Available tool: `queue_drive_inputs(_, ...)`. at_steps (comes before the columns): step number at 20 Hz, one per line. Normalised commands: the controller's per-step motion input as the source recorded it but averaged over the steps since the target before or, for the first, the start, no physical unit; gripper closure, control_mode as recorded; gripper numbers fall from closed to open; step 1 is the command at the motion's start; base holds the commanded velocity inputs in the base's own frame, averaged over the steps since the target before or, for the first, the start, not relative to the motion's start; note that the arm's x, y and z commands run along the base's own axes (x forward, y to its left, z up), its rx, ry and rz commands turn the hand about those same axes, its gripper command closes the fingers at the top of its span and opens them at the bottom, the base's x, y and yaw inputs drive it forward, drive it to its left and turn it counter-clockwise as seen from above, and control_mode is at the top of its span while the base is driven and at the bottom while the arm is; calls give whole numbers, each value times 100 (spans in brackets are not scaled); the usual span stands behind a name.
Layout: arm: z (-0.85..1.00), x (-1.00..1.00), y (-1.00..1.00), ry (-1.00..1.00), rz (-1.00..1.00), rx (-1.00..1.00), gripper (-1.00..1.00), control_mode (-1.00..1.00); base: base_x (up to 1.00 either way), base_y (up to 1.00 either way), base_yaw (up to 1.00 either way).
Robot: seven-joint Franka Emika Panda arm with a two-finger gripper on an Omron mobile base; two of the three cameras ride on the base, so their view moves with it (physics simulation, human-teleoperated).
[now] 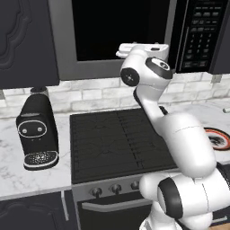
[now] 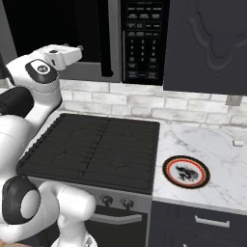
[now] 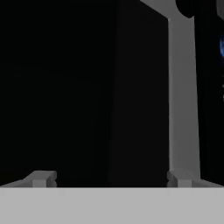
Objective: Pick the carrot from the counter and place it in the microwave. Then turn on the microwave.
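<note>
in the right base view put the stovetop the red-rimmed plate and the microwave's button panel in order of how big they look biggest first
1. stovetop, by far the largest.
2. button panel.
3. red-rimmed plate, smaller, though the panel sits farther from the camera, so this pair is less sure.

No text or brand can be read apart from the digits on the microwave. The microwave carries a black button panel with rows of pale key markings, the digits readable but the smaller labels too blurred to make out. The round red-rimmed plate bears a dark central motif without legible lettering. The coffee machine shows no label.
</note>
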Motion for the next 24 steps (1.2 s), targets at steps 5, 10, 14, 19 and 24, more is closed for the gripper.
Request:
queue_drive_inputs(5, 0, 18, -1, 0, 2, 0, -100, -100, 0, 0, 0)
queue_drive_inputs(10, 0, 10, 0, 0, 0, 0, -100, -100, 0, 0, 0)
queue_drive_inputs(14, 1, -3, -5, 0, 0, 0, -100, -100, 0, 0, 0)
queue_drive_inputs(19, 0, -19, -13, 0, 1, 0, -100, -100, 0, 0, 0)
queue_drive_inputs(24, 1, -27, -19, 0, 4, 0, -100, -100, 0, 0, 0)
